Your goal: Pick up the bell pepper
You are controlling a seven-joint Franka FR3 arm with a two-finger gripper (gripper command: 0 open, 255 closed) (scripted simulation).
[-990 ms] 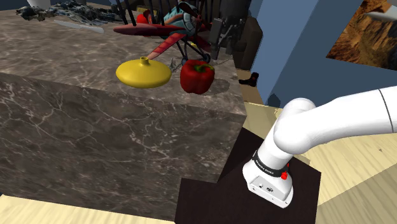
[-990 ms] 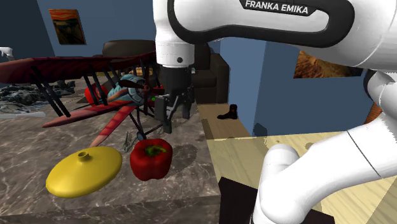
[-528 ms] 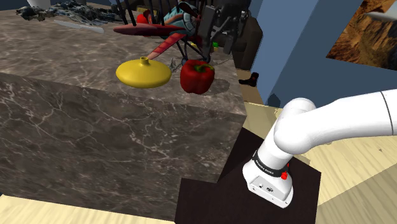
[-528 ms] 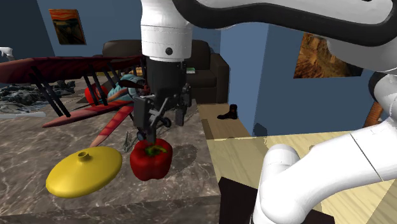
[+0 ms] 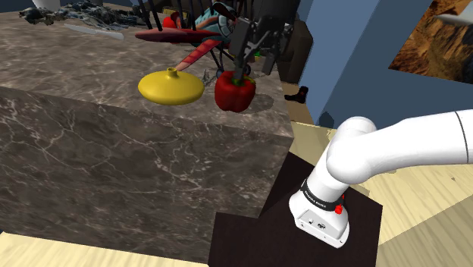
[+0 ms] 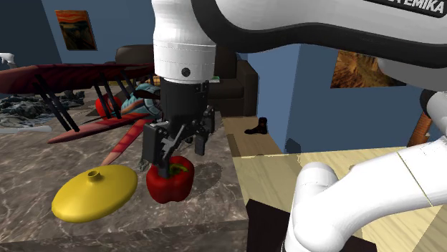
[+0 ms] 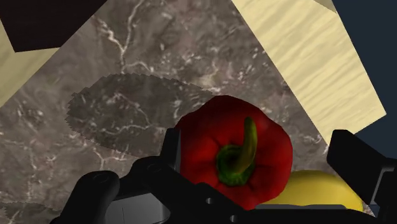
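Note:
A glossy red bell pepper with a green stem stands upright near the corner of the dark marble table. In the second exterior view the bell pepper sits directly under my black gripper, whose fingers reach down to its top. Through the wrist camera the bell pepper lies between the fingers. One finger is close to its side and the other stands off with a gap. My gripper is open, and so it appears from the shoulder too, gripper.
A yellow dome-shaped lid lies right beside the pepper, close to the table's edge. A red toy biplane stands just behind both. The table's edge is close by, with wooden floor beyond. The dark stand sits below.
My gripper has come down and sideways from beside the biplane to the pepper. Its open fingers now straddle the pepper's top. The pepper has not moved.

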